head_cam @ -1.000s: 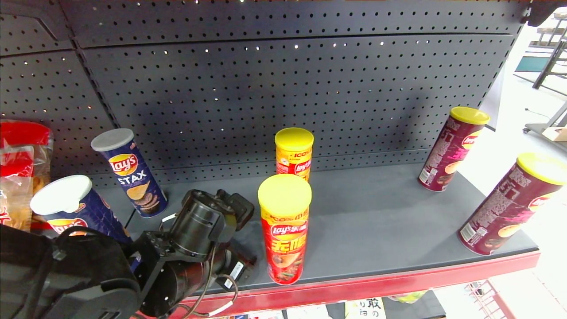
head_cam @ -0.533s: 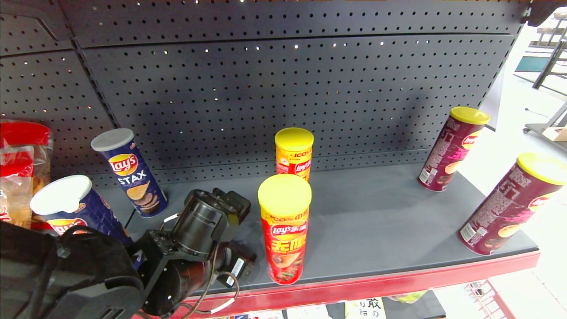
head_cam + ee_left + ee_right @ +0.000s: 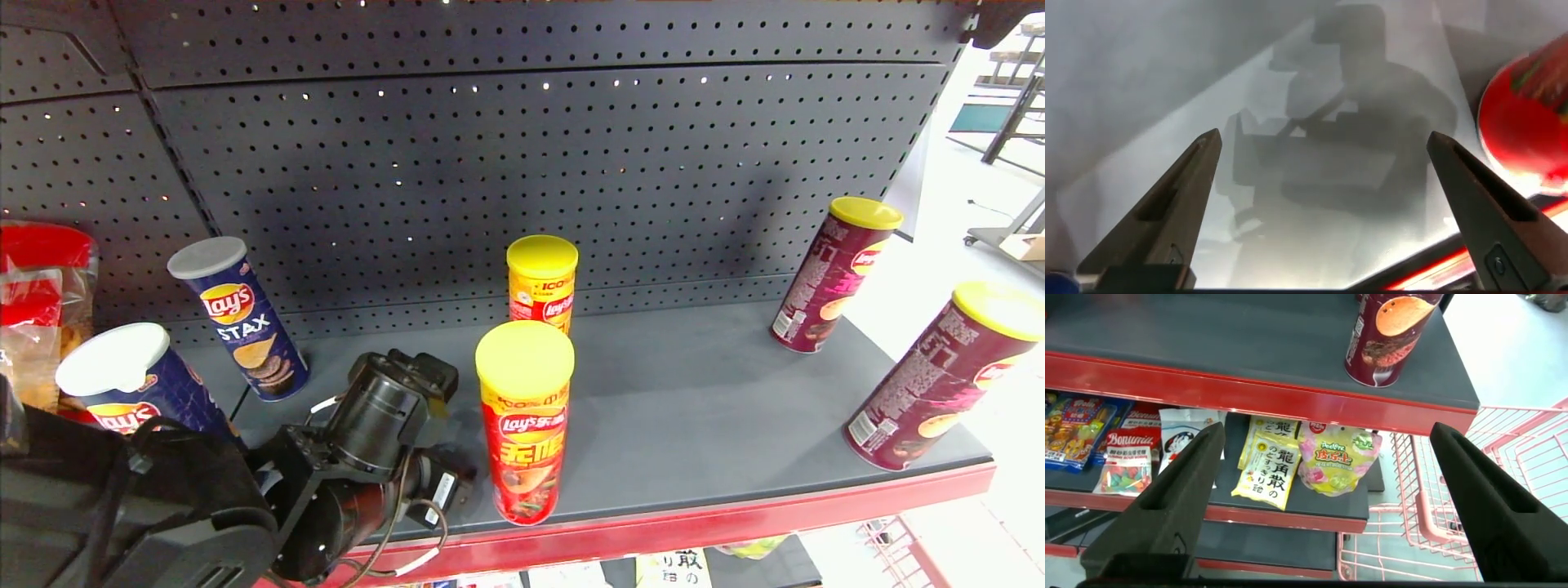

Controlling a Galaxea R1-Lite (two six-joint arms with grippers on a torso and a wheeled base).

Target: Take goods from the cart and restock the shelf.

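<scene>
A red chips can with a yellow lid (image 3: pixel 525 425) stands near the front edge of the grey shelf (image 3: pixel 694 408). A yellow can (image 3: pixel 542 282) stands behind it. My left arm's wrist (image 3: pixel 384 412) hangs just left of the red can, pointing down at the shelf. In the left wrist view my left gripper (image 3: pixel 1324 137) is open over bare shelf, with nothing between its fingers and the red can (image 3: pixel 1527 122) off to one side. My right gripper (image 3: pixel 1327 429) is open and empty in front of the shelf's red edge, below a maroon can (image 3: pixel 1388 335).
Two blue cans (image 3: pixel 241 318) (image 3: pixel 131 388) stand at the left, and two maroon cans (image 3: pixel 833 273) (image 3: pixel 939 380) at the right. Snack bags (image 3: pixel 1282 461) lie on the lower shelf. A pink wire cart (image 3: pixel 1503 514) stands beside it. Bare shelf lies between the red and maroon cans.
My left arm has turned a little and sunk slightly toward the shelf's front edge. The cans have not moved.
</scene>
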